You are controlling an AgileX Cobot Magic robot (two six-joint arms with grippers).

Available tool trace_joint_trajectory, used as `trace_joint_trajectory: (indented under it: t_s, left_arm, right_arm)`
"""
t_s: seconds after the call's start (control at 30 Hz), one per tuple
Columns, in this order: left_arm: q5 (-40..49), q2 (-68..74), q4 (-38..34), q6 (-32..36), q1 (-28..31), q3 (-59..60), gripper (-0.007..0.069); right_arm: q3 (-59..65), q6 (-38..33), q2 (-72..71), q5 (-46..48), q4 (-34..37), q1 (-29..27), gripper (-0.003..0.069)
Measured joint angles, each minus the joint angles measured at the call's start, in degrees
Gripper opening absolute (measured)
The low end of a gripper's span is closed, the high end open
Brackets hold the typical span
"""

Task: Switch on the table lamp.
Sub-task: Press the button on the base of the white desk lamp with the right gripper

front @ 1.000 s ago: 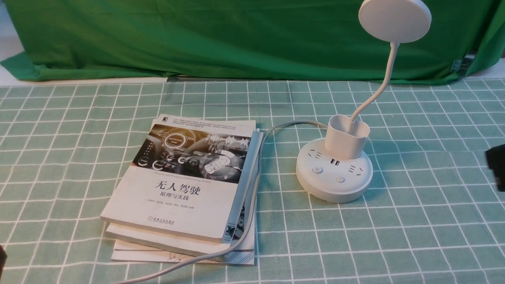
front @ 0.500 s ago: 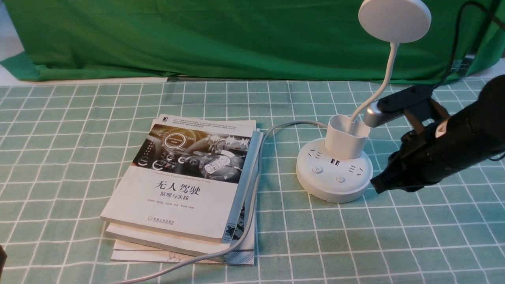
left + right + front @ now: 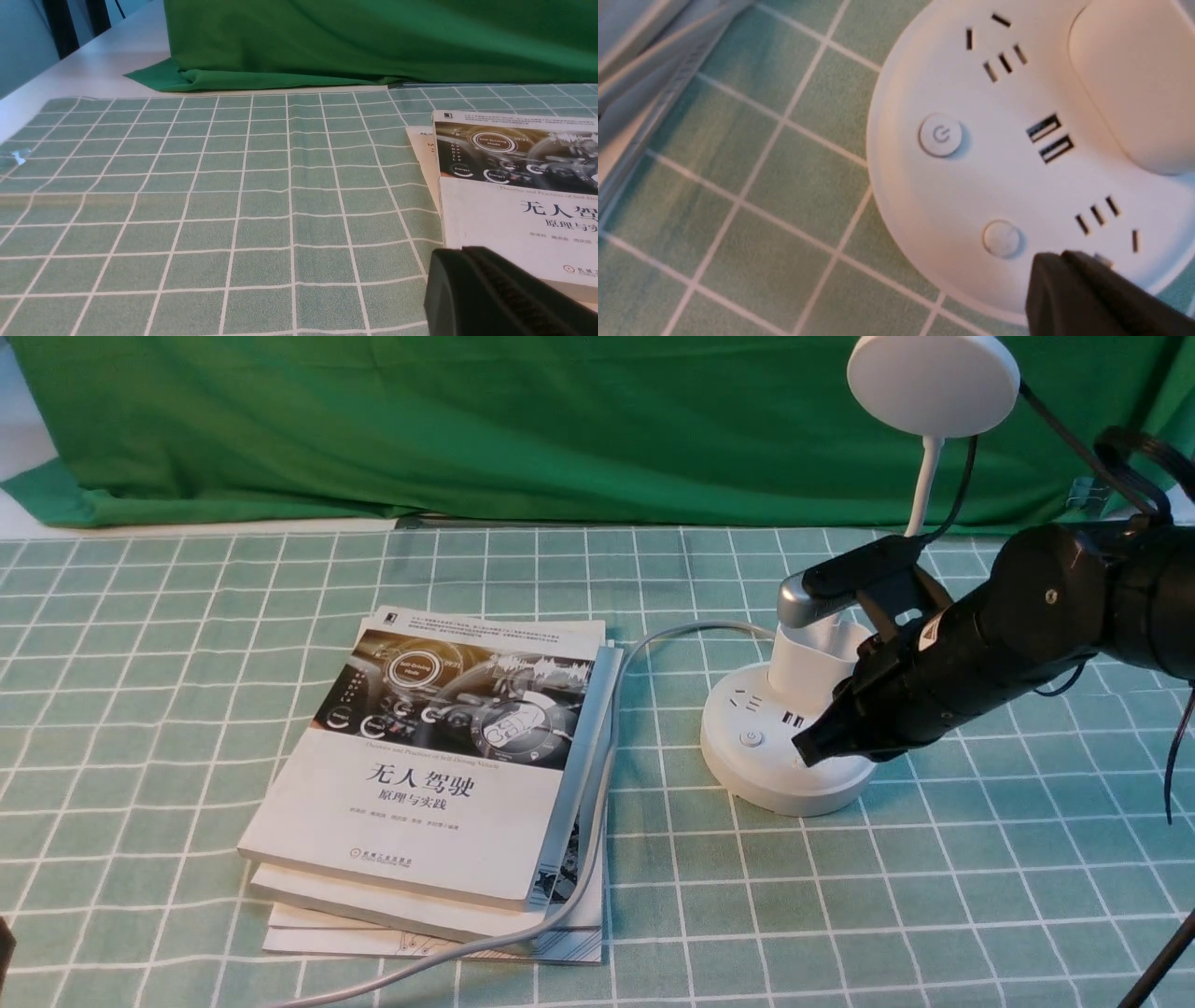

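We have our right gripper (image 3: 805, 751) over the base of the table lamp (image 3: 934, 387), its fingers clenched together near the plain button (image 3: 1002, 239), with the power button (image 3: 941, 135) uncovered. The lamp stands upright on the checked cloth (image 3: 653, 896), to the right of the stacked books (image 3: 420, 784). Our left gripper (image 3: 467, 254) also shows its fingers clenched, near the books.

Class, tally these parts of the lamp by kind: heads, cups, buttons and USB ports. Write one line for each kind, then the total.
Head: 1
Cup: 1
Buttons: 2
USB ports: 2
Total: 6
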Motion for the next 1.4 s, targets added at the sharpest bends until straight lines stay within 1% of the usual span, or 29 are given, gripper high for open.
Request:
trace_joint_trajectory:
  t_s: [0.4, 1.4]
  left_arm:
    - [0.0, 0.0, 0.2, 0.0, 0.0, 0.0, 0.0021]
    - [0.0, 0.0, 0.4, 0.0, 0.0, 0.0, 0.0021]
  right_arm:
    - [0.0, 0.0, 3.3, -3.3, 0.0, 0.2, 0.0029]
    - [-0.9, 0.0, 5.3, -4.1, 0.0, 1.1, 0.0030]
